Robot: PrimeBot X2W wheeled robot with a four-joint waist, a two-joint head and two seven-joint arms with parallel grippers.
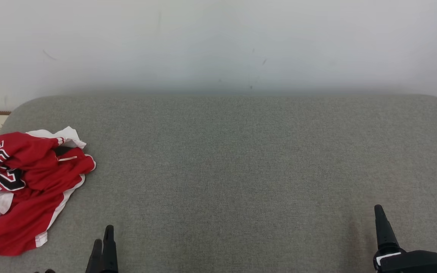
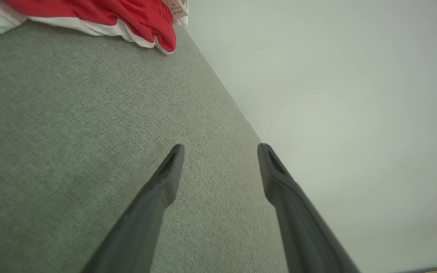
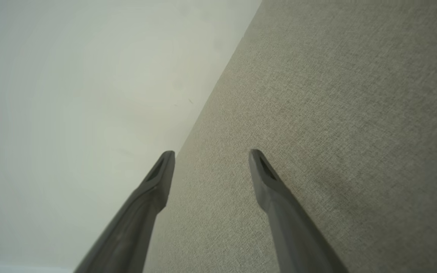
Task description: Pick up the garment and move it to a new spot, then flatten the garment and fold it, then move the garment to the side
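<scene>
Both sets of jaws stand apart and empty: left pincer (image 2: 220, 149) and right pincer (image 3: 211, 155) hover over the grey cushion (image 1: 241, 159), seemingly poised to start. The crumpled red garment (image 1: 25, 189) lies at nine o'clock, nearer the left pincer, so that arm probably reaches first.

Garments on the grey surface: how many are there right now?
1. A crumpled red garment with white trim lies at the left end of the grey cushion. Something could hide under the heap.

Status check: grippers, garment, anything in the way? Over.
Left gripper open, empty. Right gripper open, empty. Red garment crumpled at left end of grey cushion, untouched. No obstacle seen.
</scene>
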